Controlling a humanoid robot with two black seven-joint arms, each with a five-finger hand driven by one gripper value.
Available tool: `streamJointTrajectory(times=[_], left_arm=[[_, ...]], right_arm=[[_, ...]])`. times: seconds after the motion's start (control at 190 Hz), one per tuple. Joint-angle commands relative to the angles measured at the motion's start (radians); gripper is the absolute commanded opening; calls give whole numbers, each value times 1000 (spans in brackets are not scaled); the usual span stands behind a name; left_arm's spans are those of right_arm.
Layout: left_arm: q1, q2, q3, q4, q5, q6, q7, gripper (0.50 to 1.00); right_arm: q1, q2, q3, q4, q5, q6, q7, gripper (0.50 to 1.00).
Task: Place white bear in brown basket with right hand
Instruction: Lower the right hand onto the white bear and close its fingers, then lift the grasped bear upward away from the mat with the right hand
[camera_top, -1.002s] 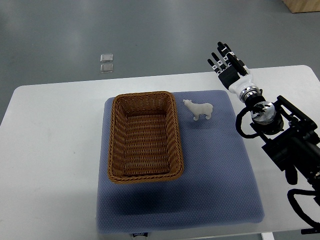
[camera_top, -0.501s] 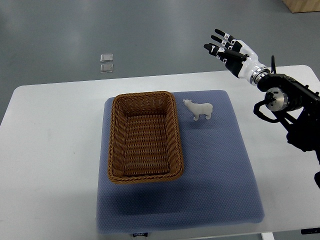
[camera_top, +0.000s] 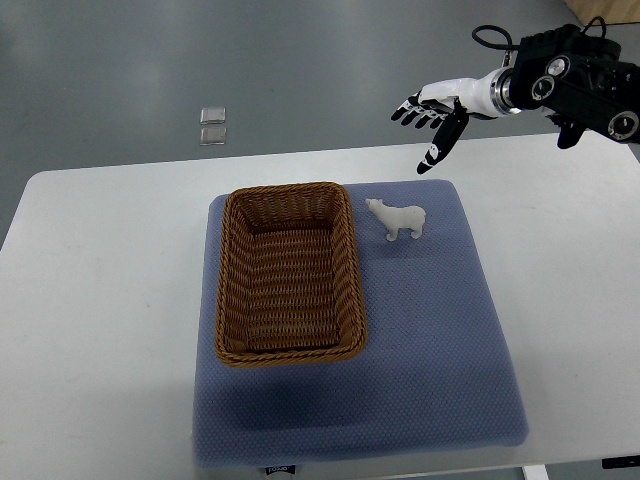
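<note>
A small white bear (camera_top: 399, 219) stands on the blue mat (camera_top: 430, 340), just right of the brown wicker basket (camera_top: 288, 274), whose inside holds nothing. My right hand (camera_top: 428, 118) hangs raised above the table's far edge, up and to the right of the bear and well apart from it. Its fingers are spread and point left, with the thumb hanging down. It holds nothing. The right arm (camera_top: 565, 82) reaches in from the upper right.
The mat lies on a white table (camera_top: 100, 300). Two small clear squares (camera_top: 212, 126) lie on the grey floor beyond the table. A wooden corner (camera_top: 605, 10) shows at the top right.
The right arm has swung up and back toward the top right of the picture. The hand has turned from pointing away to pointing left. Bear and basket have not moved.
</note>
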Motion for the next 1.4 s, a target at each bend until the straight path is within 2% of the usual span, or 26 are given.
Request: streamJointTrajectory(times=[0.0,0.232,0.538,0.965,1.017,1.175,1.233,1.397], left_arm=[[0,0,0,0,0,-1,0,1000],[0,0,0,0,0,0,0,1000],[-2,0,0,0,0,0,1,1000],[-6,0,0,2,-2,0,1,1000],[-5,0,0,2,-2,0,1,1000],[-5,0,0,2,-2,0,1,1000],[-5,0,0,3,-2,0,1,1000],[-5,0,0,5,-2,0,1,1000]], right_arm=[[51,27,-67,14,1,13,-9,926],[-10,93,-66,14,4,-36,-9,924],[-79,113,-67,12,4,-128,-7,919],[-171,157,-69,-12,-4,-196,-7,905],[-177,157,-69,-12,-7,-200,-7,893],[-197,157,-73,-16,-13,-223,-6,803],[-203,157,-75,-16,-15,-226,-6,795],[-216,157,-77,-16,-18,-228,-4,660]])
